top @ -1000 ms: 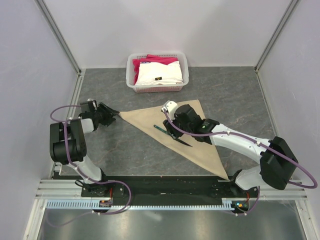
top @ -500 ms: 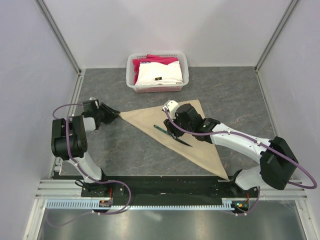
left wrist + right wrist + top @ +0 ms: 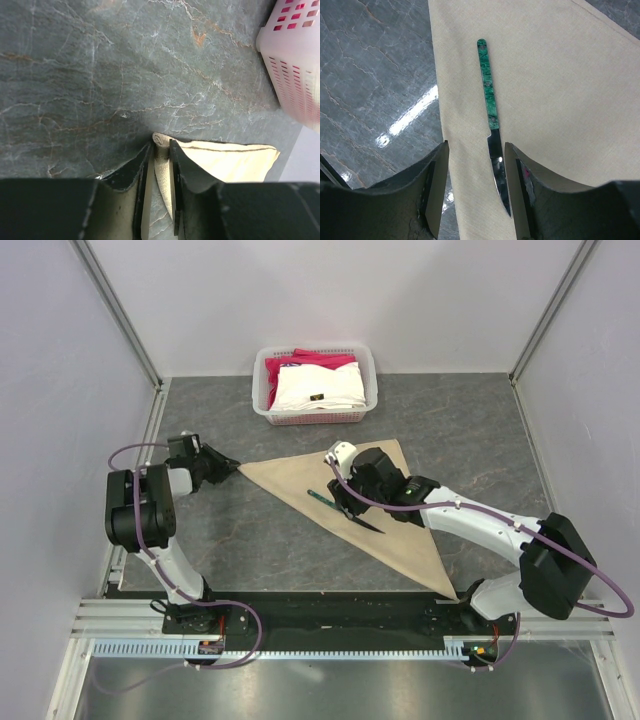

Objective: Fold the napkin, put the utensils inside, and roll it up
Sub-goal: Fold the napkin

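With the napkin [image 3: 300, 478] folded into a triangle and the knife [image 3: 489, 90] lying on it just below my spread right gripper [image 3: 476, 190], my left gripper [image 3: 160, 150] pinches the left corner; I judge only rolling remains.

Both arms, the left arm [image 3: 140, 525] and the right arm [image 3: 475, 523], have white links and bulky black joint housings. A purple cable [image 3: 122, 454] runs along each. The left gripper [image 3: 160, 146] and right gripper [image 3: 476, 146] have black, wedge-shaped fingers.
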Robot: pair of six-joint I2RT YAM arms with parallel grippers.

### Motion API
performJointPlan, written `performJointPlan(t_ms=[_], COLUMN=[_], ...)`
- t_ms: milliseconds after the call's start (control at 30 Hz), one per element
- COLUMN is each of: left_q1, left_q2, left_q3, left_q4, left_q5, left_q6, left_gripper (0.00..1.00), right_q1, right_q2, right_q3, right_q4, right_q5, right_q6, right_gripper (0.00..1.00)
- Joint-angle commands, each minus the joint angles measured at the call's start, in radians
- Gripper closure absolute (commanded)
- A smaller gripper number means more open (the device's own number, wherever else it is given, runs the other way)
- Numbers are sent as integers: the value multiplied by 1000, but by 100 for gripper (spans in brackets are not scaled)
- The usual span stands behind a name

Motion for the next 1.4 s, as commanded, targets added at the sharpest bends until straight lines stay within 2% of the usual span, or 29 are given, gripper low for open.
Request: performJointPlan(t_ms=[0, 33, 100, 200, 433, 667, 800, 1033, 1367], left_q1=[-7, -7, -7, -9, -24, -85, -186, -352, -606], left_q2=[45, 46, 49, 55, 14, -132, -207, -245, -152], left_q3=[16, 17, 25, 32, 14, -49, -86, -124, -127], left_q4=[-101, -104, -110, -110, -50, 17, 45, 100, 243], left_q5=[-74, -74, -66, -56, -17, 15, 33, 41, 7], left_q6=[27, 29, 36, 50, 94, 99, 96, 49, -82], left_gripper=[77, 78, 89, 98, 98, 98, 98, 98, 98], right_q1=[-4, -4, -4, -6, -12, -63, -89, -106, -106], right_q2=[17, 20, 36, 46, 46, 27, 10, -16, -67], right_q3=[33, 33, 29, 25, 9, -7, -9, -17, -43], right_q4=[11, 13, 19, 25, 30, 30, 33, 33, 33], right_q5=[-37, -42, -54, -62, -30, 145, 196, 242, 285], right_q6=[0, 2, 5, 11, 45, 158, 209, 250, 289], right_gripper=[44, 43, 43, 43, 43, 43, 43, 42, 41])
